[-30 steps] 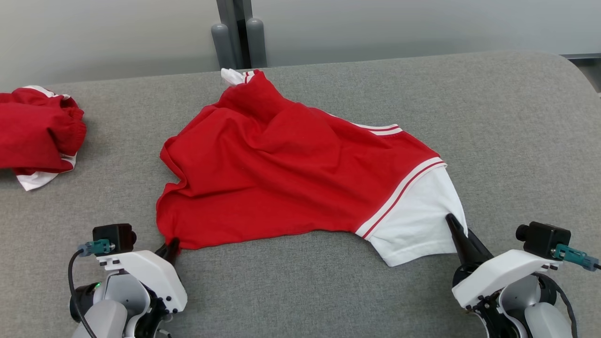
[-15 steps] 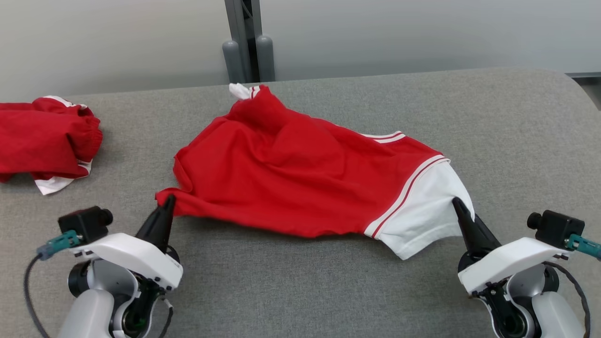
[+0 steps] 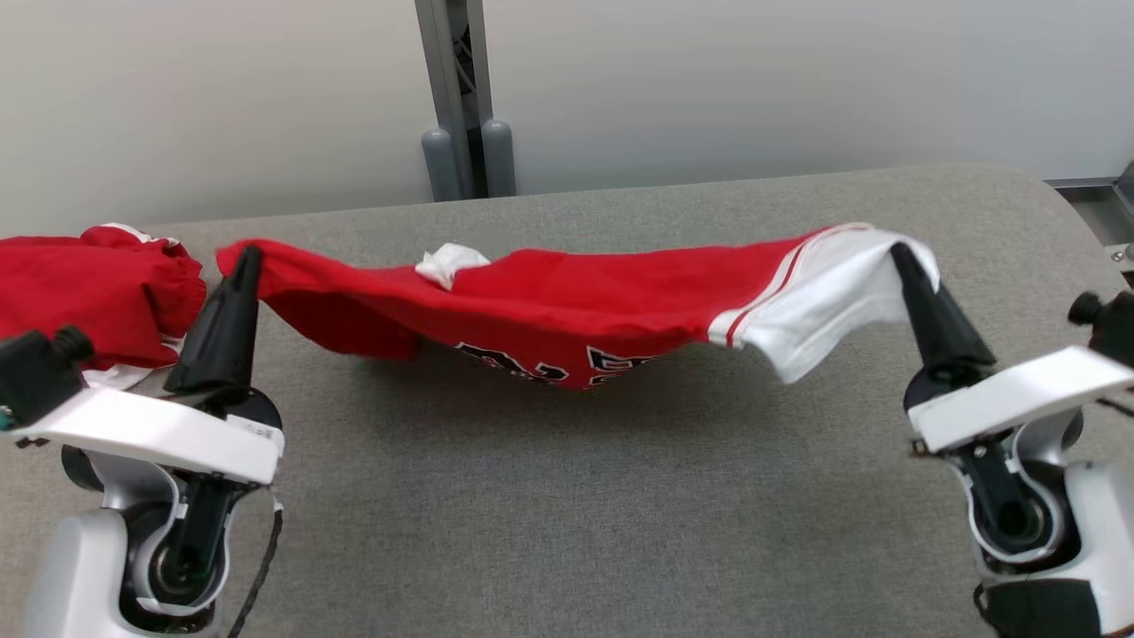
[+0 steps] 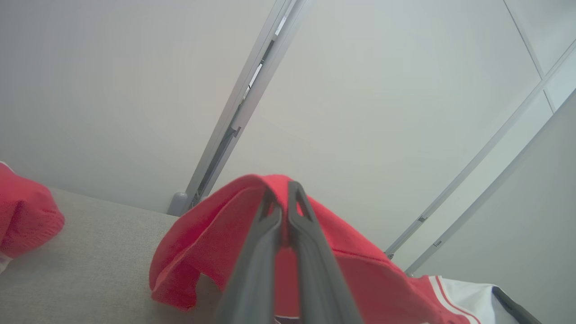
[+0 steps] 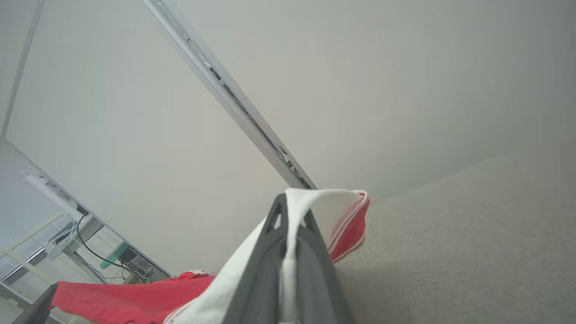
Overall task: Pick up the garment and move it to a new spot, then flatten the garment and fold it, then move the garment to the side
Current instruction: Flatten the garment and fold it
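At the bench's (image 3: 567, 532) left edge a second red garment (image 3: 89, 283) is lying in a heap, near my left claw (image 3: 244, 257) but not in its grip. That claw is pointing up and away from me, its two fingers pressed together on the red corner of the garment (image 3: 567, 328). In the left wrist view the cloth is draping over both fingertips (image 4: 270, 198).

From there the garment is stretching rightward as one long band, its long axis running across the bench, roughly parallel to the far edge. It is sagging in the middle, where dark lettering (image 3: 532, 368) is showing on the underside. I cannot tell whether that lowest part is brushing the bench or hanging just clear of it. A small white scrap (image 3: 450, 263) is sitting on the upper edge, left of centre.

At the right end, past the red and white stripes, my right claw (image 3: 897, 252) is clamping the white panel, fingers closed with the cloth pinched between them.

So the garment is hanging between my two claws, over the middle of the bench. Each arm is nearest its own end. I judge the carry turns on moving both claws together, with the span taut, so neither corner slips and the sagging middle does not drag.
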Robot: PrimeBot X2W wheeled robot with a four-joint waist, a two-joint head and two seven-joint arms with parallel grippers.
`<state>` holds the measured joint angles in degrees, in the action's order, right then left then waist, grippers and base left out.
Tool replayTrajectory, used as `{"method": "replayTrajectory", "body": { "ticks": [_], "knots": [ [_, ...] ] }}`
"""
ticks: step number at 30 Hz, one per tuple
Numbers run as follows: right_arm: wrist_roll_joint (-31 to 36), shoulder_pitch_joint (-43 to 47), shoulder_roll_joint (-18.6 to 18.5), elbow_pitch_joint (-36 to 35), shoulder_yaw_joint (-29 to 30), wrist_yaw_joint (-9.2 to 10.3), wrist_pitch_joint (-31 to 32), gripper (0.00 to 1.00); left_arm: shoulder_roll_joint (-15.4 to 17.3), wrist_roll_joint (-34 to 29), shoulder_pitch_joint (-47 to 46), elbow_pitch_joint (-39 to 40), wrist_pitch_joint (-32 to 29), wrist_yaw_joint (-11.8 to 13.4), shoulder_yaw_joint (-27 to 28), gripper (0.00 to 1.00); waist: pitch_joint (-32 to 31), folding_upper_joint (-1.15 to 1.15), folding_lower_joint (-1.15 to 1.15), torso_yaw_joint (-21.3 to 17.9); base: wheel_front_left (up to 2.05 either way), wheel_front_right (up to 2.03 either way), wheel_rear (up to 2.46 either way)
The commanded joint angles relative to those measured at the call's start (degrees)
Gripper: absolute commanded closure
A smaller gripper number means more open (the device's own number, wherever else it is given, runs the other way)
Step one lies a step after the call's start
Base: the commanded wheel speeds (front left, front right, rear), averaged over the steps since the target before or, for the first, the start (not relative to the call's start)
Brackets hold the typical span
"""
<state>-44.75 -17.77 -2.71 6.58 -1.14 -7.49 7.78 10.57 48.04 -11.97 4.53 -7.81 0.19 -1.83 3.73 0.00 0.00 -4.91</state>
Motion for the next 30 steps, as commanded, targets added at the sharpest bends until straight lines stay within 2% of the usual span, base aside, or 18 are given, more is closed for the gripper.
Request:
{"method": "replayTrajectory", "body": {
  "ticks": [1, 9, 16, 23, 30],
  "knots": [
    [-0.6, -1.0, -0.4, -1.0, 0.5, -0.01, 0.4, 1.0, 0.4, 0.7, -0.7, 1.0, -0.4, 0.4, 0.4, 1.0, -0.3, 0.0, 0.0, -0.2, 0.0, 0.0, 0.0],
    [-1.9, -6.9, -0.3, -5.9, 2.5, -0.01, 3.3, 1.0, 3.1, 0.7, -5.9, 7.5, -4.7, 2.8, 1.3, 1.0, -1.0, 0.0, 0.0, -0.8, 0.0, 0.0, 0.0],
    [-2.7, -13.7, -0.3, -6.1, 2.5, -0.01, 4.5, 1.0, 4.9, 0.1, -14.2, 8.2, -8.8, 4.0, -0.1, 1.0, -0.1, 0.0, 0.0, -1.4, 0.0, 0.0, 0.0],
    [-2.4, -26.7, -0.3, 2.0, 2.8, -0.01, 5.6, 1.0, 6.3, -0.3, -26.0, 1.3, -13.2, 5.8, -1.3, 1.0, 3.7, 0.0, 0.0, -2.0, 0.0, 0.0, 0.0],
    [-0.6, -46.4, -0.3, 18.4, 0.7, -0.01, 1.2, 1.0, 7.6, -4.2, -41.3, -10.5, -12.3, 6.8, -2.4, 1.0, 10.0, 0.0, 0.0, -3.1, 0.0, 0.0, 0.0]
  ]
}}
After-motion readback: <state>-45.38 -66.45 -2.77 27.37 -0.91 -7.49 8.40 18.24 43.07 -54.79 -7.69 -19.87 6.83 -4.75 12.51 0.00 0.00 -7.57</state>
